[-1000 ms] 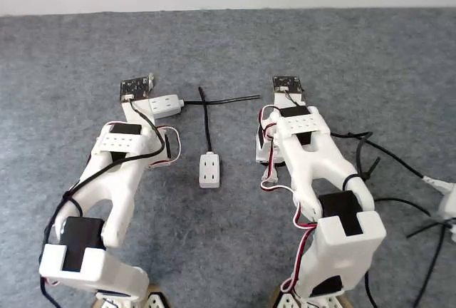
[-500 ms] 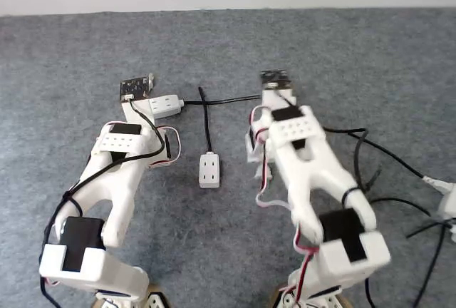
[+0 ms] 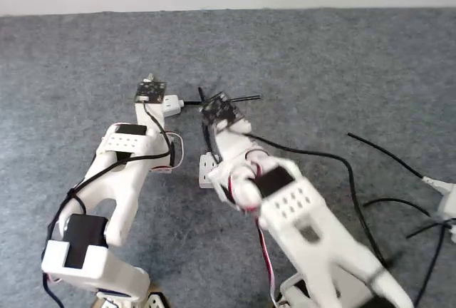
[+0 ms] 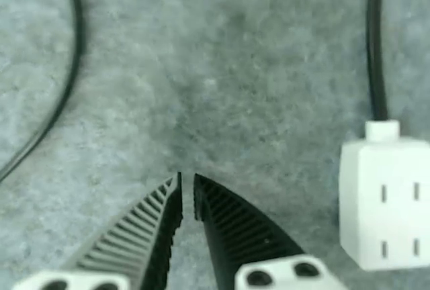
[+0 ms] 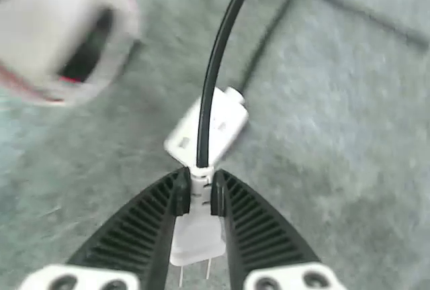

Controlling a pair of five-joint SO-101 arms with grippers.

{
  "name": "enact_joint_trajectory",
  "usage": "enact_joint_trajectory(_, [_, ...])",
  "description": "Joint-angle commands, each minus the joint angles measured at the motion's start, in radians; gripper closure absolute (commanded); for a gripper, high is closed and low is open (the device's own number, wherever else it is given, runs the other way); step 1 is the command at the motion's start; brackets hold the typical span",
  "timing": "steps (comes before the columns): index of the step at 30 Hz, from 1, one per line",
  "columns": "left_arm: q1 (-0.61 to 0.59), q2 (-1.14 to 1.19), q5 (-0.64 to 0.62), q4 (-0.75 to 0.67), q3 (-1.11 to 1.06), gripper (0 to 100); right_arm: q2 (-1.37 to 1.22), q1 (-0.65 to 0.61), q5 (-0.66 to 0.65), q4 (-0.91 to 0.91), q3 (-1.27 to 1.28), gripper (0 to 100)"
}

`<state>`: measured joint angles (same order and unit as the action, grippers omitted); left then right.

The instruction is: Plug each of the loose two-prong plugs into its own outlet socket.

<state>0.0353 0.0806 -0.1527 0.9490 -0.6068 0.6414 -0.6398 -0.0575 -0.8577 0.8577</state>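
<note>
- Pinching a white two-prong plug (image 5: 195, 236) at its neck in the right tool (image 5: 197, 177), clamped tight on it above the grey table (image 3: 356, 58), with prongs aimed back toward the wrist and black cord (image 5: 218, 62) running ahead.
- Hanging low over the table with the left tool (image 4: 187, 181) all but closed and empty, just beside a white outlet socket (image 4: 386, 196) lying slots-up.
- Risking a twisted plug: held only by the narrow neck, likely to swivel when pressed at the slots, bending prongs or shoving the loose socket aside.
- Risking a wasted push as well, with prongs facing away from any slot until turned round.
- Hard to identify: the white socket block (image 5: 207, 125) under the held cord, near one or far one.
- Half hidden beneath the right arm (image 3: 285, 194) from above: the second outlet socket (image 3: 205, 178); other loose plugs not made out.
</note>
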Motion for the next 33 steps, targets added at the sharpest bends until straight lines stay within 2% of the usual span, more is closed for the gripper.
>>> enact_joint_trajectory(1, [0.035,-0.006,0.035,0.049,0.045,97,0.202,-0.064,-0.049,-0.010,0.048,99.1])
enact_joint_trajectory(6, [0.098,-0.014,0.296,0.081,0.016,98,0.272,-0.108,-0.071,-0.004,0.097,99.1])
enact_joint_trajectory(15, [0.133,-0.031,0.497,0.153,0.007,98,0.203,-0.108,-0.071,0.015,0.094,99.1])
enact_joint_trajectory(19, [0.158,-0.115,0.605,0.146,-0.071,98,0.209,-0.111,-0.075,0.008,0.097,99.1])
enact_joint_trajectory(28, [0.160,-0.224,0.675,0.109,-0.163,98,0.254,-0.131,-0.084,-0.025,0.100,99.1])
enact_joint_trajectory(33, [0.164,-0.348,0.672,0.005,-0.274,98,0.262,-0.094,-0.083,-0.033,0.100,99.1])
